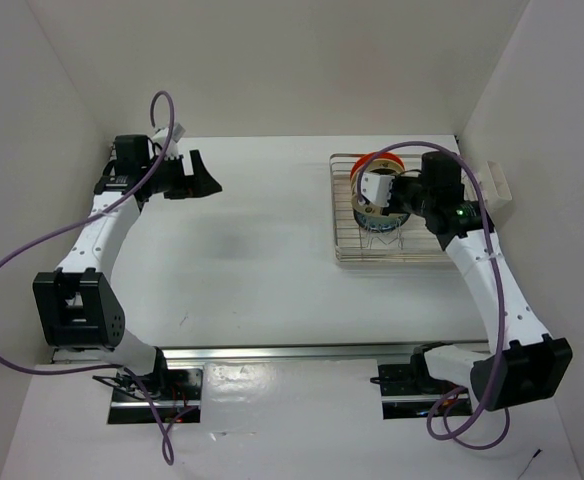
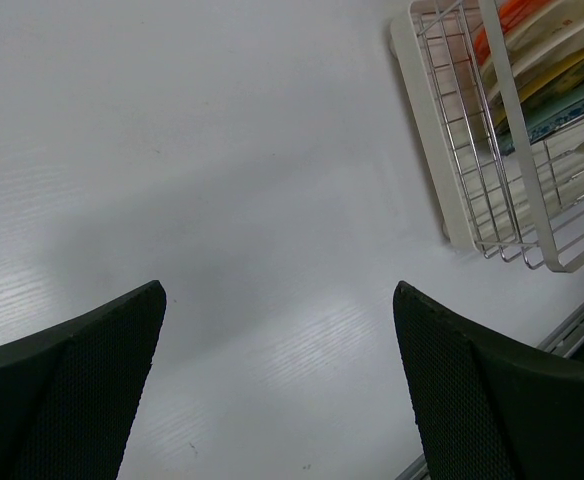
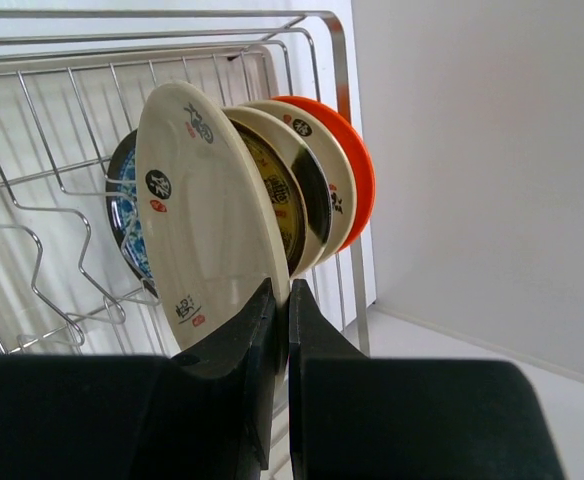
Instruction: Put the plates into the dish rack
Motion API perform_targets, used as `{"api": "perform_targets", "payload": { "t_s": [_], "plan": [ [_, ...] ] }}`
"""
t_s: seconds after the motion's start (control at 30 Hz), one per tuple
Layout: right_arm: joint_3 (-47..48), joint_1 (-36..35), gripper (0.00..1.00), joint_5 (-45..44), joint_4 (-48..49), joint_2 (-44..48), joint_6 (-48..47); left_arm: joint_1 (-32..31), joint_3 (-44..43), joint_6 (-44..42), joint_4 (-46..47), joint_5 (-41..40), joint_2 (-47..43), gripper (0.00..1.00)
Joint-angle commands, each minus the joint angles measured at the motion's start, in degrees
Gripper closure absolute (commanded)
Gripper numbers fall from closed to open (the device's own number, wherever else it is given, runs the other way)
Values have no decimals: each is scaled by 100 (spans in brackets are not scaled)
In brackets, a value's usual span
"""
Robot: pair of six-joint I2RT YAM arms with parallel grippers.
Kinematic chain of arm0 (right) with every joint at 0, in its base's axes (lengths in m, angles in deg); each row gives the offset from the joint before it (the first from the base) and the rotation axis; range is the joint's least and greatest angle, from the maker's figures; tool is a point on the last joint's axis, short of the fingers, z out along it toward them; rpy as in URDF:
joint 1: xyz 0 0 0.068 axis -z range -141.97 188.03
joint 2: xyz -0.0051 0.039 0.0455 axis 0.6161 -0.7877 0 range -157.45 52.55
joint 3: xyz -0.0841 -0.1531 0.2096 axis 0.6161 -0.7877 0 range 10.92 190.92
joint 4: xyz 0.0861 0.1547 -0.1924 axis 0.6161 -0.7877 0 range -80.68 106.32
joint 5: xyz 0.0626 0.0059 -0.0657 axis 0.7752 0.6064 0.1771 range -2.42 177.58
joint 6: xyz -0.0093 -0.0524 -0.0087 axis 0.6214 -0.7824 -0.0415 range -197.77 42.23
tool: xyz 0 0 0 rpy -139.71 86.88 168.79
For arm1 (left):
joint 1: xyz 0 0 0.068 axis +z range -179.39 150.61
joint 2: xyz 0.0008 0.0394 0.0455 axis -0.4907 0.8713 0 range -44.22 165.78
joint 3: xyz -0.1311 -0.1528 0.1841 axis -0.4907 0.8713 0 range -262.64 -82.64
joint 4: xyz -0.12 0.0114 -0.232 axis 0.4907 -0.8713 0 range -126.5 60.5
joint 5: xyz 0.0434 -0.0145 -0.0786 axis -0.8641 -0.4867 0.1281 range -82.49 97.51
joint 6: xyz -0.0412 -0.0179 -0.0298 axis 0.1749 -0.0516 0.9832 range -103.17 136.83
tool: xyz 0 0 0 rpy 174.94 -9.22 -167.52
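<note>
— White tabletop (image 1: 252, 260), white walls on three sides. My right gripper (image 3: 280, 295) fills the bottom of the right wrist view. Its two black fingers are pinched together on the lower rim of a cream plate (image 3: 207, 220) that stands on edge at frame centre.

— What surrounds that plate?

— Close behind it, toward the upper right, is a dark brown plate (image 3: 280, 205) with a gold pattern. Then come the other cream plates (image 3: 317, 165), and last the orange-red plate (image 3: 360, 170). A blue-teal plate (image 3: 124, 215) peeks out at the left. All stand in the dish rack (image 3: 72, 100), which sits at the upper right of the overhead view (image 1: 344, 255).

— Where could this go wrong?

— I cannot tell whether the held plate's bottom edge is seated between the zigzag dividers; my own fingers hide it. If I let go too soon, I judge it would lean onto the dark brown plate or slide along the wires. If I pull back with the fingers clamped, the plate comes out with me and may topple the row. The gaps are tight, so spreading fingers could nudge a neighbour. The wire rack looks light and might shift if pushed.

— And the other arm?

— My left gripper (image 1: 197, 180) hangs at the upper left of the overhead view. Its jaws are wide apart and hold nothing, and it is well apart from the rack.
</note>
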Motion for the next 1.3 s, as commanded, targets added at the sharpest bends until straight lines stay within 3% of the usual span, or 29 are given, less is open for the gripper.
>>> {"api": "perform_targets", "payload": {
  "t_s": [0.0,0.87,0.9,0.93,0.97,1.0,1.07,1.13,1.27],
  "plan": [
    [-59,38,100,-55,317,-72,-201,26,46,70,115,164,-16,0],
    [-569,258,98,-3,765,-617,-536,26,152,123,115,58,-78,0],
    [-647,258,80,-64,887,-617,-240,26,152,123,62,58,-78,0],
    [-735,258,35,-151,1010,-617,7,26,152,123,62,58,-78,0],
    [-736,258,21,-265,1229,-617,288,26,152,123,62,58,-78,0],
    [-736,310,12,-266,1135,-678,656,26,152,123,62,58,-78,0],
    [-464,310,0,100,672,-767,1079,26,152,184,62,58,-78,0],
    [-237,310,0,365,669,-767,1676,26,152,184,123,58,-78,0],
    [730,310,0,516,83,-1135,3793,26,152,289,123,58,-78,0]
  ]
}}
